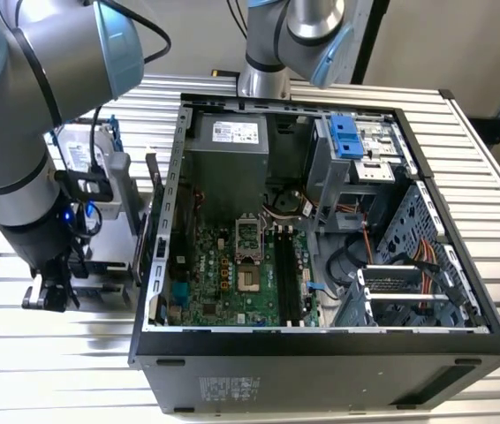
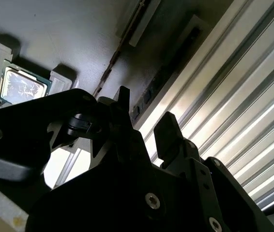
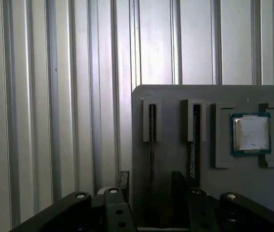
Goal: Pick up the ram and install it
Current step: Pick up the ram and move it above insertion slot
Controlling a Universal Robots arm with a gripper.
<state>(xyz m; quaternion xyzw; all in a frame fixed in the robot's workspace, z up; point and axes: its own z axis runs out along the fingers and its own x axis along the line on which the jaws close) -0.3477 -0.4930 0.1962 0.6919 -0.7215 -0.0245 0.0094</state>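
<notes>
Off the exterior view's left of the open computer case (image 1: 321, 358), low over the slatted metal table (image 1: 56, 380), hangs the gripper (image 1: 49, 296). It is outside the case, above a grey parts tray (image 3: 175, 96).

- The tray has two narrow slots side by side and, beyond them, a square pocket with a processor chip (image 3: 251, 133). The slots hold thin boards on edge, presumably so that fingers can close on the flat faces.
- The ram (image 3: 151, 145) stands edge-up in the slot farther from the chip, not yet lifted. In the second wrist view it reads as a dark strip with small squares (image 2: 149, 94).
- A second thin stick (image 3: 193, 145) sits in the neighbouring slot, outside the fingers' span.
- The jaws are released and spread, one finger on each side of the ram's line. In the first wrist view the gripper (image 3: 150, 174) straddles the slot; in the second the gap (image 2: 144, 104) lines up with the strip. Nothing is clamped, and I cannot tell whether the tips touch the tray.
- Inside the case, the green motherboard (image 1: 223, 278) shows long black memory sockets (image 1: 287, 274). They look unfilled to me, so installation is not done.

The work stands at the pick — aligned, not gripped.
</notes>
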